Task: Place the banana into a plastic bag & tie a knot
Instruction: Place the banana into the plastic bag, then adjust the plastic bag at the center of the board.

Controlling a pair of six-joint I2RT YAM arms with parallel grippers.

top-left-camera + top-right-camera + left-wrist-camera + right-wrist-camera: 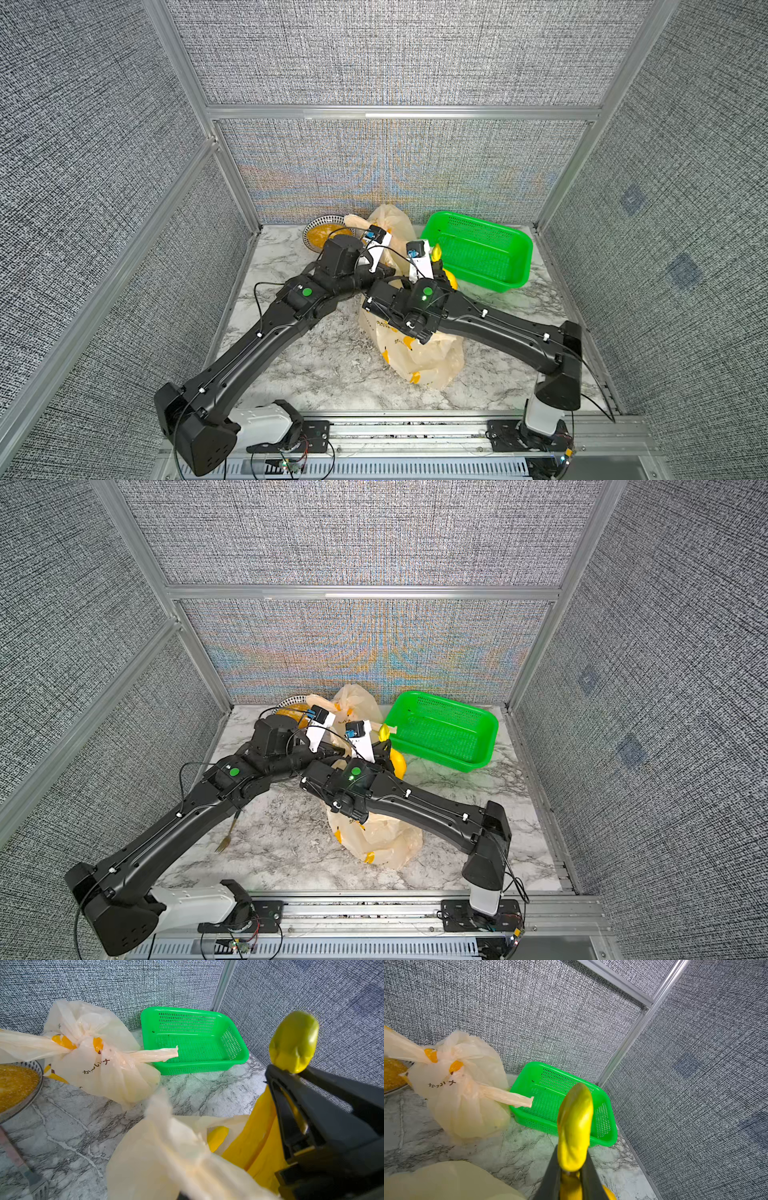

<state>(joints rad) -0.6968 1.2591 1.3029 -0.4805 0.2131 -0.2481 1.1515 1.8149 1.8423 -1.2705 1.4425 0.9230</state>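
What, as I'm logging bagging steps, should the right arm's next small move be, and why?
Probably lower the banana into the mouth of the plastic bag. The right gripper pinches the banana, tip up near the green basket, while the left gripper, shut, seems to hold the bag's edge beside it. Whether the banana's lower end is inside is unclear.

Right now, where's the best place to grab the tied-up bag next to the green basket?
Probably the twisted tail of the tied bag, close to the knot. It sticks out sideways toward the green basket, thin enough to pinch. Come from above, jaws across it; the puffy body looks too wide.
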